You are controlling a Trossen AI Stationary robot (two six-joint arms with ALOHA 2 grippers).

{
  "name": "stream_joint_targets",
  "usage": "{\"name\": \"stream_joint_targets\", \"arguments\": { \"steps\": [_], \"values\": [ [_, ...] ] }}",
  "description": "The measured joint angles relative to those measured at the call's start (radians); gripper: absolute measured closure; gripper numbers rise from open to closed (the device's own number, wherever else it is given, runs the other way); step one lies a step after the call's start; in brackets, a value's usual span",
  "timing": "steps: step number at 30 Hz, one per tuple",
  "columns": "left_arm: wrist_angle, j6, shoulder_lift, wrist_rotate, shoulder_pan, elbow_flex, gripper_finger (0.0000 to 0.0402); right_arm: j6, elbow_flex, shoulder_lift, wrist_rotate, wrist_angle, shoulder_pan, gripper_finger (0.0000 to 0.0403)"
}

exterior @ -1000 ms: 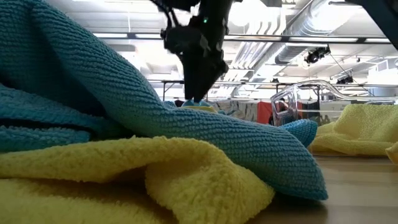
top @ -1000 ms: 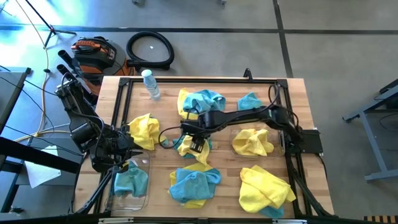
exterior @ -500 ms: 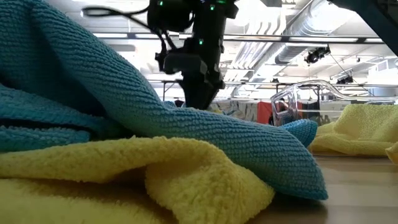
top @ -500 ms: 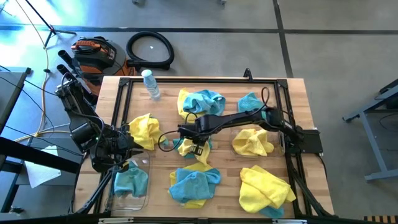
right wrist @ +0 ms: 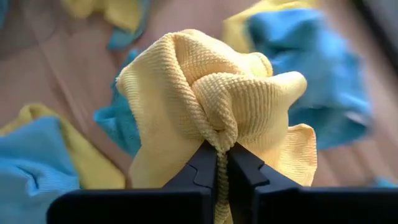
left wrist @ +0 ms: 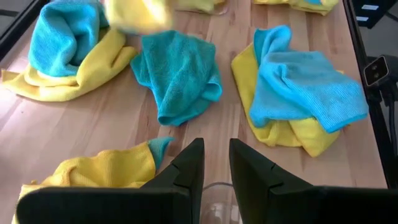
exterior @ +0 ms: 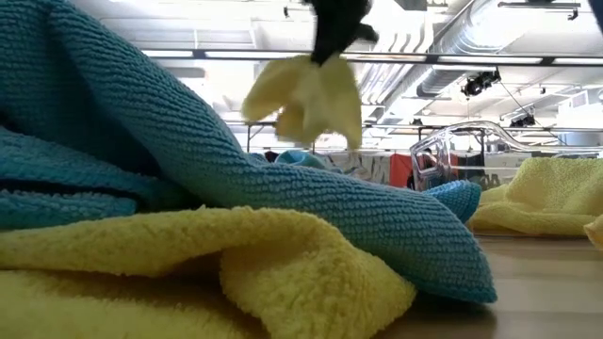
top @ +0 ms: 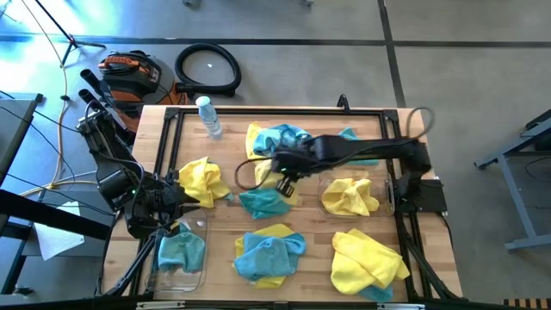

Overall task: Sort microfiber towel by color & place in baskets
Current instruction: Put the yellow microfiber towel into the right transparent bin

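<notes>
your right gripper [right wrist: 221, 163] is pinched on a yellow towel [right wrist: 211, 106], lifted; left gripper [left wrist: 216, 163] slightly open, empty. one teal towel [top: 181, 251] binned, most left.

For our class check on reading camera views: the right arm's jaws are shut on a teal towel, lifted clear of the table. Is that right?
Not quite. The right gripper has its jaws shut on a yellow towel, not a teal one, as the right wrist view shows. The low view confirms that it hangs lifted clear of the table.

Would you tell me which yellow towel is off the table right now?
The yellow towel pinched in the right tool, hanging above the table's middle; the others lie flat.
</notes>
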Motion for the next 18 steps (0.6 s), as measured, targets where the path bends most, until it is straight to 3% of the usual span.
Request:
{"name": "stream_joint_targets", "arguments": {
  "steps": [5,10,15,18],
  "values": [
    [0.002,0.0,0.0,0.0,0.0,0.0,0.034,0.138,0.001,-0.133,0.127,-0.173,0.032,0.0399],
    [0.004,-0.001,0.0,-0.003,0.0,0.0,0.034,0.38,0.0,-0.214,0.198,-0.393,0.083,0.04],
    [0.005,-0.021,0.001,-0.017,0.0,0.0,0.034,0.511,-0.1,-0.293,0.202,-0.376,0.135,0.0401],
    [0.005,-0.027,0.0,-0.018,0.0,0.0,0.034,0.576,-0.226,-0.344,0.188,-0.373,0.157,0.0402]
  ]
}}
